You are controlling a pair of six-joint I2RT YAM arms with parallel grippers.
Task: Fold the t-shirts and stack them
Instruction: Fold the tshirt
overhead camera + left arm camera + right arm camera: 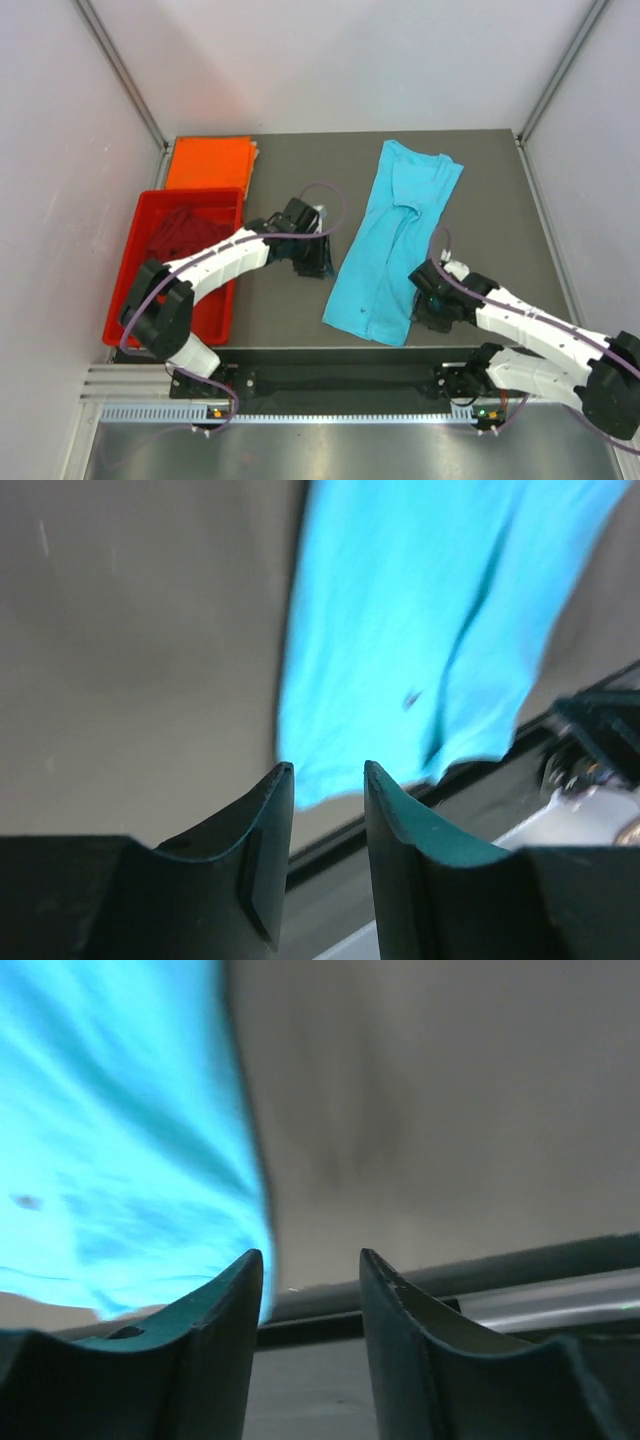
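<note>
From above, the left arm (215, 260) bends out from its base across the near corner of the red plastic tray (122, 290). Its wrist sits low over the grey surface (290, 310), just left of the turquoise-blue t-shirt (395, 240). The right arm (530, 325) stretches left, its wrist at that shirt's near right edge.

There are three soft cloth shirts. The turquoise one lies mid-surface as a long, creased strip. The orange t-shirt (208, 163) is a flat rectangle at the far left. The maroon t-shirt (185, 232) is crumpled in the tray.

In the left wrist view, the left fingers (265, 840), dark and curved, stand partly apart and hold nothing, with the turquoise cloth blurred ahead.

In the right wrist view, the right fingers (225, 1330) are likewise parted and empty, beside the shirt's edge.
</note>
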